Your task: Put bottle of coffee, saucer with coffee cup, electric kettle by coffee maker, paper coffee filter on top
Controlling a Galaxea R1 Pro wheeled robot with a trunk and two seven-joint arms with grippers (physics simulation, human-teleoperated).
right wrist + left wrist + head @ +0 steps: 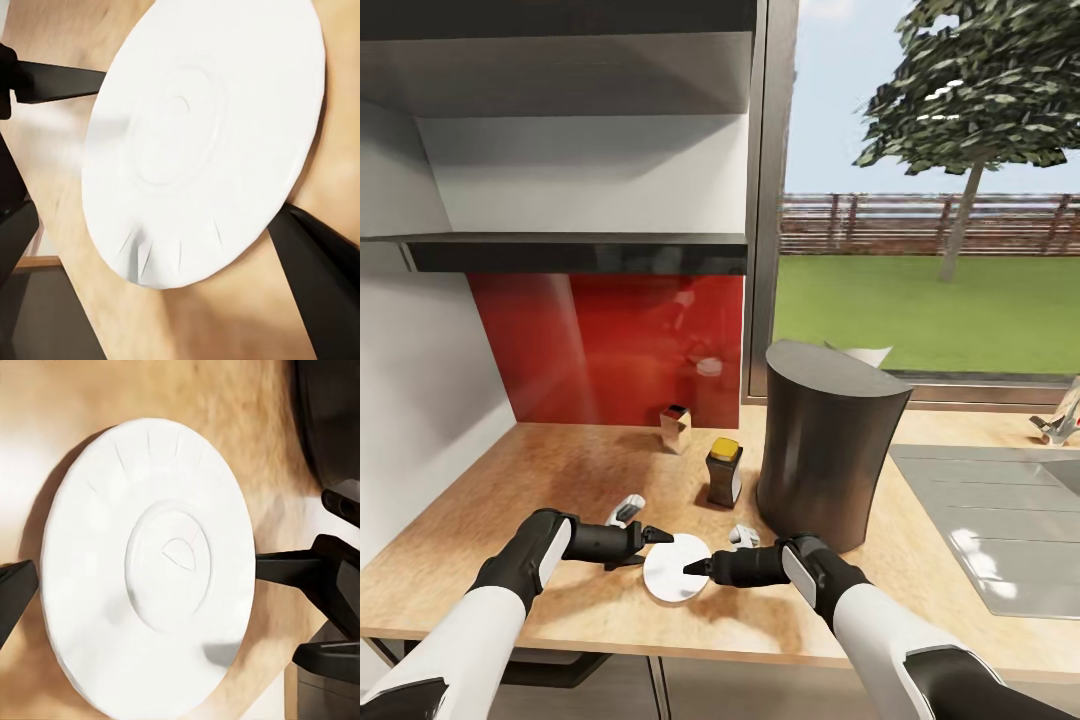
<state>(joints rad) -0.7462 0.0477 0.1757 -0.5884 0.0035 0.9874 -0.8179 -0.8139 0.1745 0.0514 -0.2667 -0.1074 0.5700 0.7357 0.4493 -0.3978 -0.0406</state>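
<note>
Saucer (676,581) edges hide behind both end effector tips on countertop (560,470).

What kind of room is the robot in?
Probably a kitchen: there's a wooden countertop, a sink with a tap, and a coffee maker by the window.

A white saucer (150,566) is lying on the wooden countertop (247,427), showing a raised round centre. Dark gripper fingers (289,566) are sitting at its opposite edges, one tip touching the rim.
</note>
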